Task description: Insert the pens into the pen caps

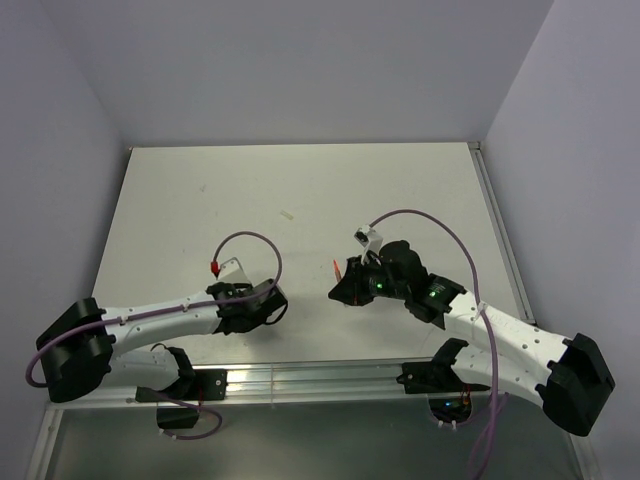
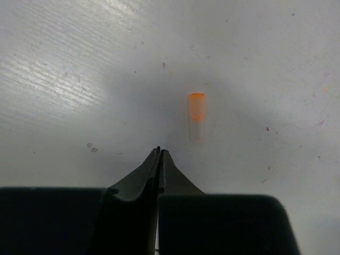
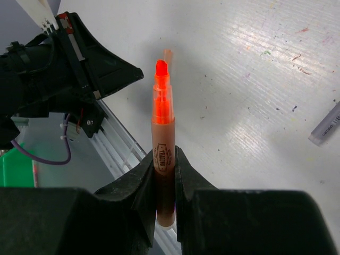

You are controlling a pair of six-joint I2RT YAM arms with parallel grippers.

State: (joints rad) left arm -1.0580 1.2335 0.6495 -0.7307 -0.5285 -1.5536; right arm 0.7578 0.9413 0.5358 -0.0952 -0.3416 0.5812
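1. The right gripper [image 3: 164, 159] is clamped on the lower barrel of the orange-red pen [image 3: 162, 122]. Its jaws press both sides, and the bare tip points away from the wrist.
2. The left gripper [image 2: 159, 151] has its jaws pressed together tip to tip, with nothing between them.
3. The orange cap [image 2: 196, 109] lies on the table [image 1: 300, 180] just beyond those fingertips and a little to their right, untouched.
4. The step in hand appears to be picking up that cap. To do it well, the left jaws should part, move forward and right until they straddle the cap, then close across its body and leave the mouth free for the pen.
5. Such a small tube may slip out of a squeeze, so a slow, centred close seems wise.
6. The caps are the only holders here. The orange one has no pen in it; its blur hides which end is open.
7. Farther off, a cream cap [image 1: 288, 214] lies alone, also without a pen.
8. A pale grey pen [image 3: 325, 126] lies on the table.
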